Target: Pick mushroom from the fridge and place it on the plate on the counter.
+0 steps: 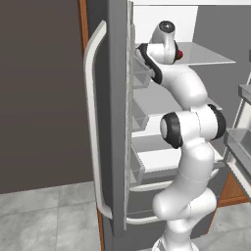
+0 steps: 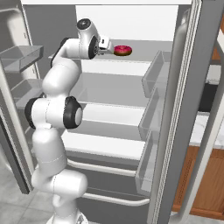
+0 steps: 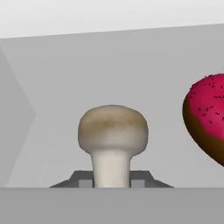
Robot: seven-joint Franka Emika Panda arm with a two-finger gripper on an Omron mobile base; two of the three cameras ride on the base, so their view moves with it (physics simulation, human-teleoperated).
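mushroom [image 3: 112, 131] stem clamped between gripper [image 3: 112, 180] jaws, beside donut [image 3: 206, 118]

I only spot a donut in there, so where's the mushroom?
The mushroom stands upright between the claw's tips in the hand view, on the fridge's top shelf, left of the donut.

No text, label, brand, number or sign can be read on anything in these pictures.
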